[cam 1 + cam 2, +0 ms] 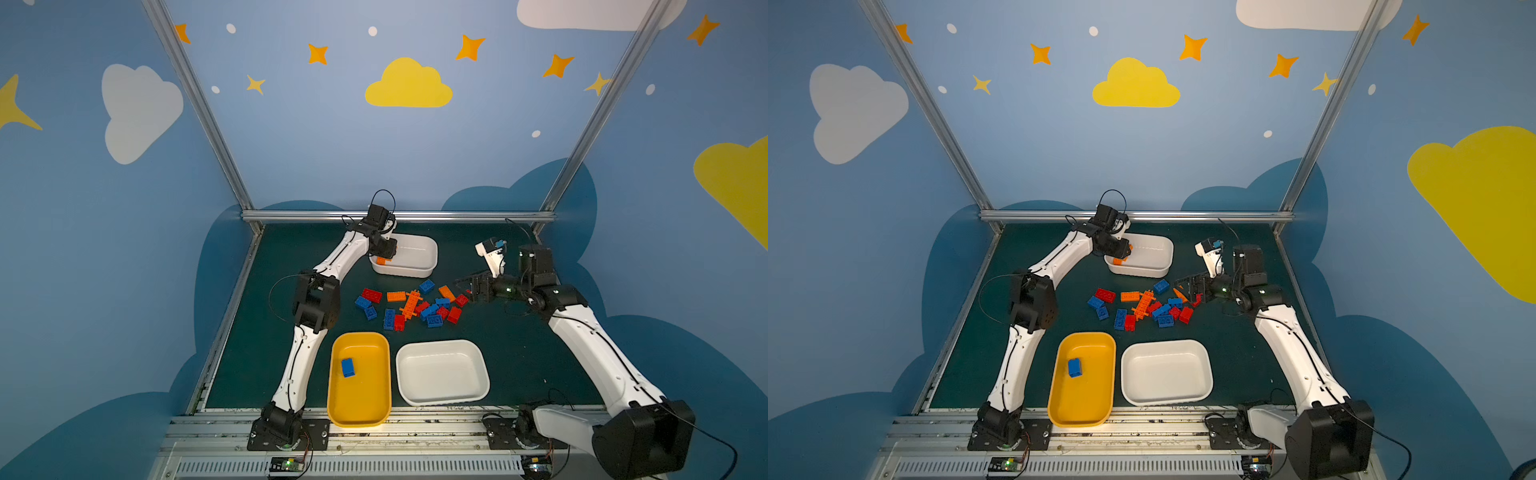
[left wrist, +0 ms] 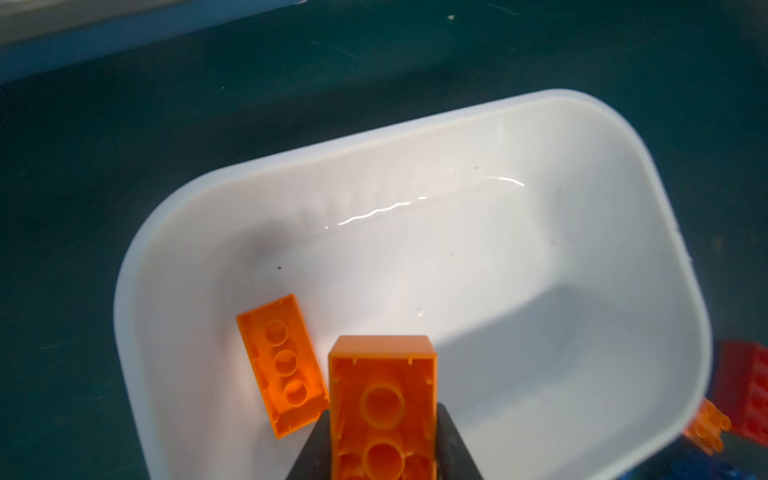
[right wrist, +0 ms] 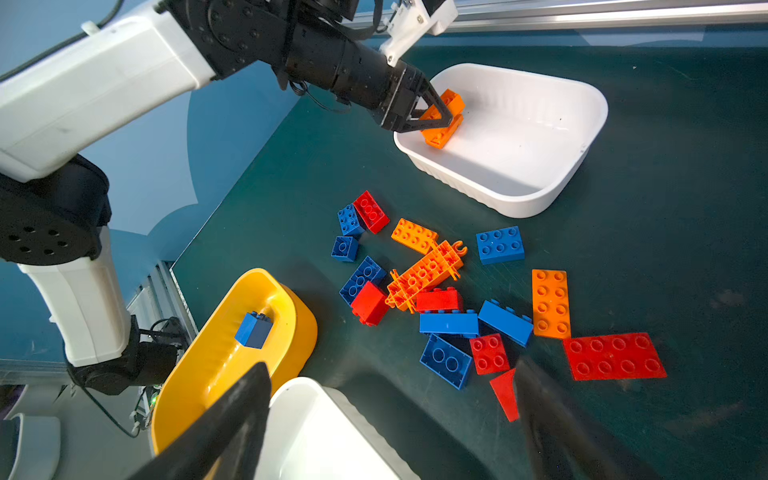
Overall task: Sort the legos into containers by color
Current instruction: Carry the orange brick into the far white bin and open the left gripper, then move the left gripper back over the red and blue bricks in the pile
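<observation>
Blue walls (image 1: pixel 332 145) with painted clouds (image 1: pixel 408 85) and stars (image 1: pixel 470 48), aluminium frame (image 1: pixel 399 216), dark green tabletop (image 1: pixel 519 353)

Looking like a robot lab test cell, kid-themed: aluminium extrusion posts (image 1: pixel 197 104) framing blue wall panels (image 1: pixel 332 158) printed with clouds (image 1: pixel 408 85) and stars (image 1: pixel 469 48). Two arms (image 1: pixel 297 365) sitting bolted to a slotted rail (image 1: pixel 415 432) fronting a dark green desk (image 1: pixel 532 357), bare circuit boards (image 1: pixel 286 464) showing lit LEDs below it.

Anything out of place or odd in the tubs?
Nothing serious: the orange brick lying in the small white tub is upside down, hollow side up. The yellow tub holds only a blue brick; no colours mixed.
</observation>
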Controlling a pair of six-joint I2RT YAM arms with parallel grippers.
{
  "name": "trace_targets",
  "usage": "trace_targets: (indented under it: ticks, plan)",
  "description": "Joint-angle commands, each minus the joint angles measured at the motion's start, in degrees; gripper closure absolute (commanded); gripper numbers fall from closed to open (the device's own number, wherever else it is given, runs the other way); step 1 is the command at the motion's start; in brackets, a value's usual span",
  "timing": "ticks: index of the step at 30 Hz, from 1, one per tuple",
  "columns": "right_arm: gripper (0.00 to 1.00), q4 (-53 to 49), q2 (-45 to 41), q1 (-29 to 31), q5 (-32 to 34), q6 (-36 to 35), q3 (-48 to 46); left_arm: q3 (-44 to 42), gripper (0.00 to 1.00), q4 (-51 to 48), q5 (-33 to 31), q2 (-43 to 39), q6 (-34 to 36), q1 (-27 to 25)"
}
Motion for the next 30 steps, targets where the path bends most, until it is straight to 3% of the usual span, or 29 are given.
trace_targets:
  ticks: [1,5,9,13,16,24,30]
  plan:
    - [0.10,-1.40,-1.67,-0.25,0.65,-0.05,0.31,2.33,0.69,3.70,-2.61,1.90,-5.32,-0.20]
    - [0.10,-1.90,-2.18,-0.27,1.03,-0.02,-0.09,6.32,0.66,3.23,-3.56,4.59,-6.32,-0.32]
    - [0.10,-2.61,-2.61,-0.37,1.33,-0.49,-0.27,9.82,0.56,-1.37,-5.11,5.72,-5.85,-0.40]
    - [0.10,-2.40,-3.44,-0.25,1.11,-0.09,-0.73,9.55,0.44,-4.54,-3.85,3.30,-5.55,-0.42]
    - [0.10,-2.47,-4.02,-0.28,1.05,-0.28,-0.88,8.29,0.40,-7.32,-2.48,-0.07,-5.66,-0.56]
    - [0.10,-3.38,-5.74,-0.31,0.76,-1.36,-1.95,-4.67,0.32,-11.93,-1.71,-13.18,-13.78,-1.95]
    - [0.10,-3.15,-5.77,-0.22,-0.53,-1.24,-2.45,-23.28,0.29,-5.04,-3.45,-25.42,-25.74,-3.07]
